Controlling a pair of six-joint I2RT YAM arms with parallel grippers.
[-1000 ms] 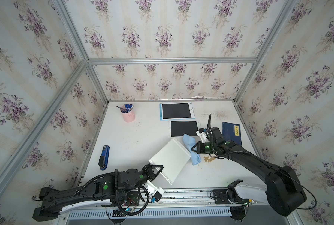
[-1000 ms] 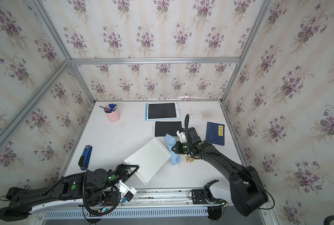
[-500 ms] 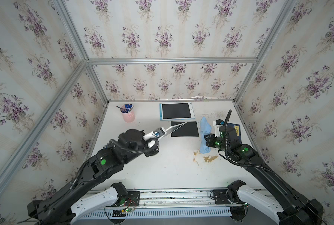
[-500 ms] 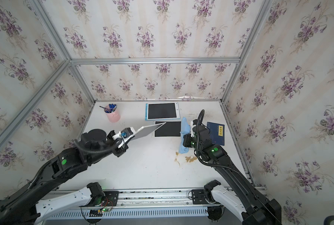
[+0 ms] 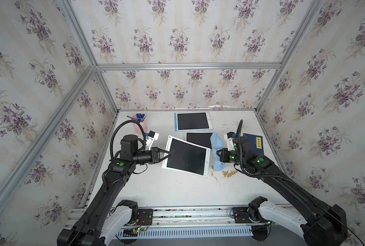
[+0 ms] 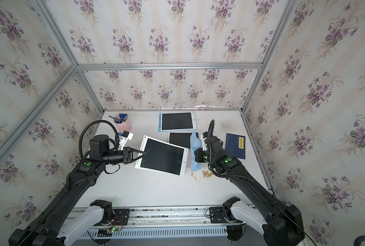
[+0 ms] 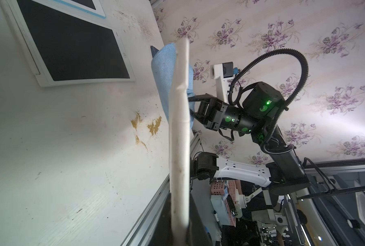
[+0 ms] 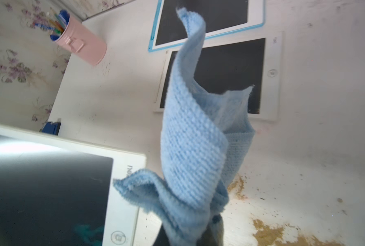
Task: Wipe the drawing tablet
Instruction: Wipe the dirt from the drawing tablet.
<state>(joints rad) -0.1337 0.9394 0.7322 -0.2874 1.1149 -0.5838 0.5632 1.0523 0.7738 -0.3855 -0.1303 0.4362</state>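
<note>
The tabletop [image 5: 177,191] is white, scuffed and speckled, with a patch of brown crumbs [image 5: 228,173] near the right arm and a finer dusting toward the far right corner. Walls papered with purple flower sprigs close it in on three sides, with aluminium frame bars [image 5: 188,66] along the joins. A metal rail [image 5: 188,212] carrying both arm bases runs along the near edge

The drawing tablet [image 5: 187,156], white-framed with a dark screen, is lifted off the tabletop near its middle, tilted, screen upward. The left gripper [image 5: 168,153] is clamped on its left edge, and the left wrist view shows the tablet edge-on. In the right wrist view a faint teal mark shows near one corner of the screen. The right gripper [image 5: 219,157] is closed on a light blue cloth [image 5: 215,147], held just beside the tablet's right edge; whether the two touch I cannot tell

Farther back a second white tablet [image 5: 198,137] lies flat. In both top views the lifted one hides its near left corner and the cloth hides its right end. A blue-framed tablet [image 5: 192,121] lies beyond it. A dark blue booklet [image 5: 254,143] lies to the right, partly covered by the right arm. A pink cup of pens [image 5: 139,127] stands at the far left, behind the left arm's cable
</note>
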